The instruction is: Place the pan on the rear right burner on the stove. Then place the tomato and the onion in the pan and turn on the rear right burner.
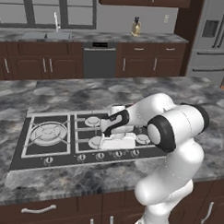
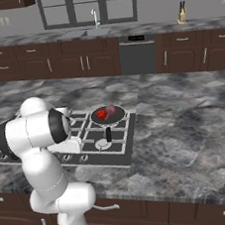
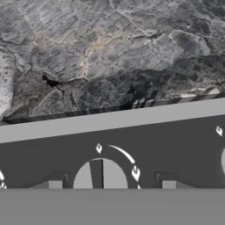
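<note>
The pan point(image 2: 108, 116) sits on the stove point(image 2: 125, 148) at its rear right corner, its black handle point(image 2: 108, 133) pointing toward the front. Inside it lie the bright red tomato point(image 2: 101, 114) and, just behind it, the maroon-pink onion point(image 2: 110, 109). The pan covers the rear right burner. My gripper point(image 1: 117, 148) is down at the stove's point(image 1: 20, 149) front row of knobs. In the hand view a round grey knob point(image 3: 101, 175) stands between my gripper's point(image 3: 112, 184) two fingertips point(image 3: 55, 184), with a gap on each side; the gripper is open.
The large multi-ring burner point(image 1: 47, 133) is at the stove's left end. Marble counter point(image 2: 186, 125) runs to the right of the stove. My white arm hides the stove's right half in the left base view. A knife block point(image 1: 135, 28) and a sink stand on the far counter.
</note>
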You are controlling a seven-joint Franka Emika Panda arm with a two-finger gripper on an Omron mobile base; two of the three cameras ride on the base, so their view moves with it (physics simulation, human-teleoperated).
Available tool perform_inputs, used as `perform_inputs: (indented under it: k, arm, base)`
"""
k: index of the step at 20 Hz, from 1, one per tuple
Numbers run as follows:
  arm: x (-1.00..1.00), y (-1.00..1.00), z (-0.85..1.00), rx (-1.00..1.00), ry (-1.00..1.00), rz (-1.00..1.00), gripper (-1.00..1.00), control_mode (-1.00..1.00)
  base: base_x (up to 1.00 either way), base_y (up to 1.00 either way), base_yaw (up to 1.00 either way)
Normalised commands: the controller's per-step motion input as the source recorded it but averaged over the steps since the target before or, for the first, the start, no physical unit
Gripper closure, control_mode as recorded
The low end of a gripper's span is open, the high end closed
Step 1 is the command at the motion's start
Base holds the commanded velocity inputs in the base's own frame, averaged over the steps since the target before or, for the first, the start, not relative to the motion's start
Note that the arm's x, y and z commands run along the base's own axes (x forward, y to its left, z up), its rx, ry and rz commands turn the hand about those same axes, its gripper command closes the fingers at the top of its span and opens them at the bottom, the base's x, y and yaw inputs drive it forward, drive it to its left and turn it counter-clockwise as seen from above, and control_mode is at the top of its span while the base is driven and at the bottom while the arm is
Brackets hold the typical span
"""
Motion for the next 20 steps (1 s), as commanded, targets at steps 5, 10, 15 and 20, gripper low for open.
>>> perform_inputs:
  k: [5,10,15,20]
  arm:
    - [0.00,0.00,0.00,0.00,0.00,0.00,1.00,-1.00]
    - [0.00,0.00,-0.01,0.00,-0.01,0.00,1.00,-1.00]
    - [0.00,-0.01,-0.14,0.00,0.00,0.24,1.00,-1.00]
    - [0.00,-0.01,-0.14,0.00,0.01,0.39,1.00,-1.00]
  base:
    - [0.00,0.00,0.00]
    - [0.00,0.00,0.00]
    - [0.00,0.00,0.00]
    - [0.00,0.00,0.00]
